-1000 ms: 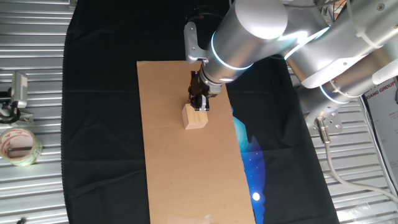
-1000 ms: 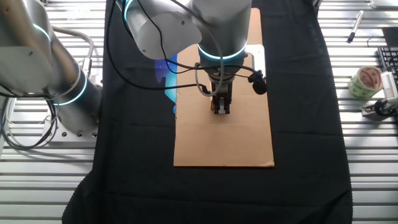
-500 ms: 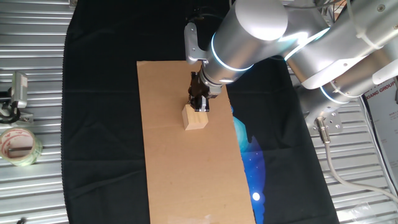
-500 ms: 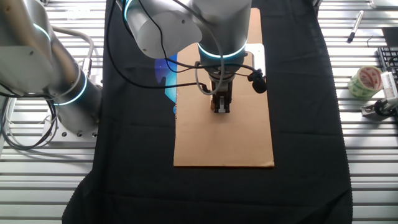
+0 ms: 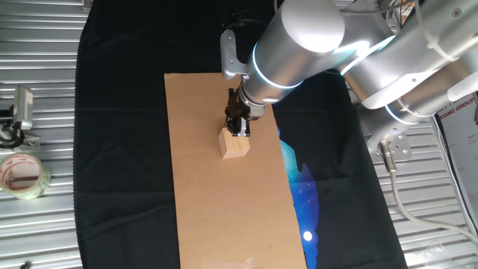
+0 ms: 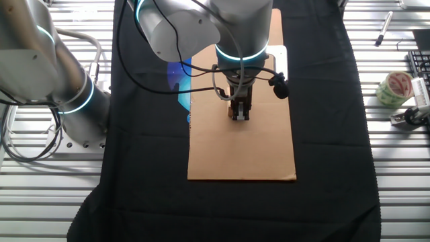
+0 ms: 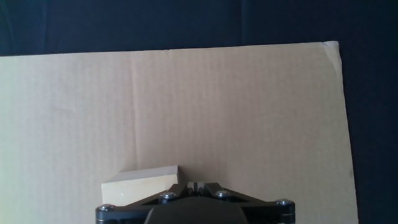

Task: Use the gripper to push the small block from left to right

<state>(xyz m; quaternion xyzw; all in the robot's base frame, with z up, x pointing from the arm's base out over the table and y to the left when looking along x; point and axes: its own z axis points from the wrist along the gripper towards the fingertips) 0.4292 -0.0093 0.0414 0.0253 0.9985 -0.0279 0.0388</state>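
The small block (image 5: pixel 234 143) is a pale wooden cube on the long cardboard sheet (image 5: pixel 216 209). My gripper (image 5: pixel 239 131) is shut, its tip down against the block's far upper side. In the other fixed view the gripper (image 6: pixel 240 117) stands over the sheet (image 6: pixel 242 154) and hides the block. In the hand view the block (image 7: pixel 140 184) lies at the bottom left, right beside the closed fingertips (image 7: pixel 194 185), with nothing between them.
A black cloth (image 5: pixel 119 149) covers the table under the sheet. A tape roll (image 5: pixel 21 175) and a small metal device (image 5: pixel 21 112) lie on the metal slats at the left. The base of my silver arm with a cyan ring (image 6: pixel 60 87) stands beside the cloth.
The gripper and the block have shifted very slightly across the cardboard; otherwise nothing has visibly changed.
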